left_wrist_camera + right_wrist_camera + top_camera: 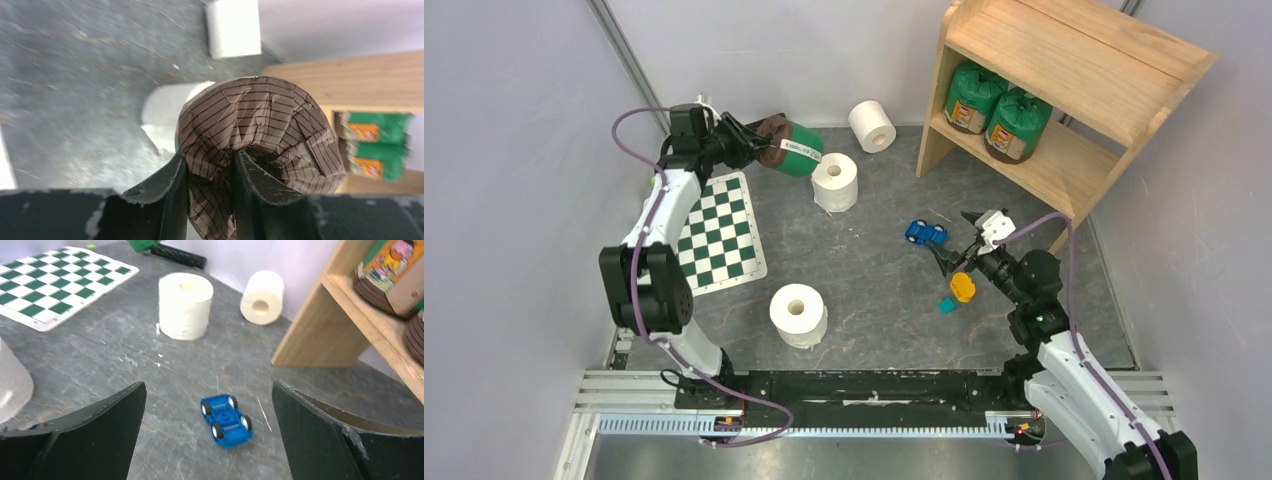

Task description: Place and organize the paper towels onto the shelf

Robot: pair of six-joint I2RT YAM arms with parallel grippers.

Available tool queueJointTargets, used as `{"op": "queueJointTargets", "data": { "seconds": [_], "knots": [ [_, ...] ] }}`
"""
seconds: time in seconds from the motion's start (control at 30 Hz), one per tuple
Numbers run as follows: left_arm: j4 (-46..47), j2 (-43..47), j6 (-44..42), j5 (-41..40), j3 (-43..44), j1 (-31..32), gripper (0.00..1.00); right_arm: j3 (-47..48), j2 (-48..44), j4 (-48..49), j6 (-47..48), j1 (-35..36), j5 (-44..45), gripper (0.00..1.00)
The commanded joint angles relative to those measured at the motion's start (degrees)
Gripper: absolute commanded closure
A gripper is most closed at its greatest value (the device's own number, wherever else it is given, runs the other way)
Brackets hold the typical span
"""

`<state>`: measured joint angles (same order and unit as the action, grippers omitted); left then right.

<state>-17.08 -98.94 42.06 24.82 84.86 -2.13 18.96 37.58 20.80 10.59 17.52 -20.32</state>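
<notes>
— What sits under the right hand (207, 386)?
— A blue toy car (226, 420), on the grey desk (100, 355). The hand is spread wide, and the car lies between its black fingers (100, 430), touching neither.
— And farther off?
— An upright white roll (185, 305), with the checkerboard mat (60, 285) to its left. A second white roll (261, 297) lies on its side, hollow core facing the camera, just beside the shelf (320, 335). On the shelf board there is a wrapped roll (385, 270) with an orange label.

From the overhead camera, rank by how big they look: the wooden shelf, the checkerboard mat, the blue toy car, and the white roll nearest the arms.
Largest to smallest:
wooden shelf
checkerboard mat
white roll nearest the arms
blue toy car
</notes>
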Motion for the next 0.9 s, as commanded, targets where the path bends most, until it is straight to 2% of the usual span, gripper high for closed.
{"op": "queueJointTargets", "data": {
  "seconds": [0.0, 0.23, 0.47, 0.77, 0.8, 0.87],
  "knots": [
    [12.7, 9.5, 13.0, 11.1, -9.2, 0.0, 0.72, -0.2, 3.1, 15.5, -5.3, 0.3, -7.7, 0.01],
    [18.8, 18.3, 22.8, 16.2, -20.9, 1.4, 0.72, 0.1, 7.0, 24.7, -6.1, 2.5, -10.1, 0.01],
    [32.5, 22.2, 36.9, 19.3, -30.7, 9.1, 0.72, -0.8, 10.9, 33.5, -4.1, 7.4, -11.0, 0.01],
    [47.4, 23.4, 51.0, 20.6, -35.6, 13.8, 0.71, 2.8, 19.4, 41.3, -0.9, 11.1, -13.3, 0.01],
    [49.0, 23.4, 52.7, 20.7, -36.0, 14.2, 0.71, 3.4, 20.3, 41.7, -0.3, 11.6, -13.3, 0.05],
    [51.4, 23.3, 54.7, 21.0, -36.5, 15.1, 0.71, 5.2, 22.1, 41.8, 0.7, 12.4, -13.4, 0.05]
  ]
}}
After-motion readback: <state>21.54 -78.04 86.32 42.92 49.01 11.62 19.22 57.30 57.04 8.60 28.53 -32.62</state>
